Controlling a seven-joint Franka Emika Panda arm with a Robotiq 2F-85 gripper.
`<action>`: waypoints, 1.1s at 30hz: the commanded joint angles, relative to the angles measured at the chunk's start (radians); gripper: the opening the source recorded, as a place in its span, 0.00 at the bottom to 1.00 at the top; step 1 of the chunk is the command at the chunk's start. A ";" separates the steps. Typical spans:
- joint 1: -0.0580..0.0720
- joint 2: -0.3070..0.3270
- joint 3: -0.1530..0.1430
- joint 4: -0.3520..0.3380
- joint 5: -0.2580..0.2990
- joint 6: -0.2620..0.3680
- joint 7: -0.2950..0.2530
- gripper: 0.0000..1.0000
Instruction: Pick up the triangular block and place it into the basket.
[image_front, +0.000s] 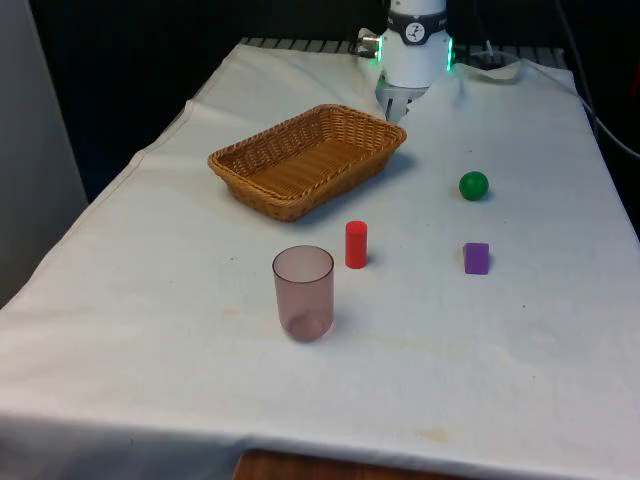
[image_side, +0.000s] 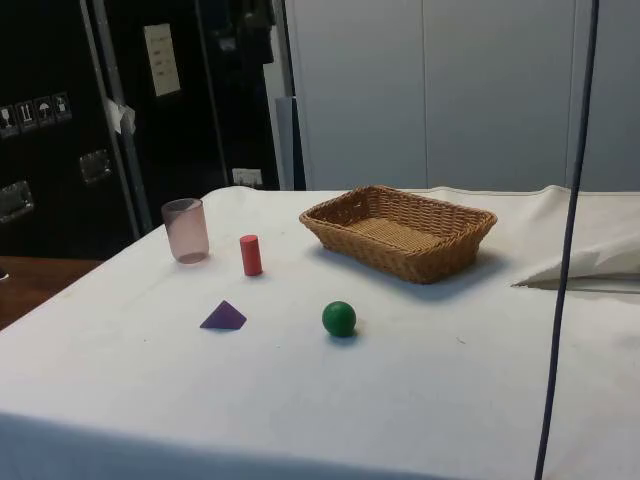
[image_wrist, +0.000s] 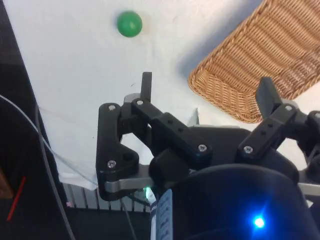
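Gripper (image_wrist: 205, 90) spread wide, empty, beside basket (image_front: 300, 160), purple triangular block (image_side: 223, 317) well apart near green ball (image_side: 339, 318)

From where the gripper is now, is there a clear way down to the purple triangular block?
Probably yes. The gripper is open, up by the basket's far end. The purple triangular block lies alone on the cloth, apart from the green ball and red cylinder.
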 joint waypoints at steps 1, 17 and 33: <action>0.000 0.005 0.003 0.004 0.001 0.001 0.006 1.00; 0.001 0.010 0.062 -0.095 0.000 0.118 0.090 1.00; 0.002 -0.004 0.123 -0.248 0.000 0.297 0.175 1.00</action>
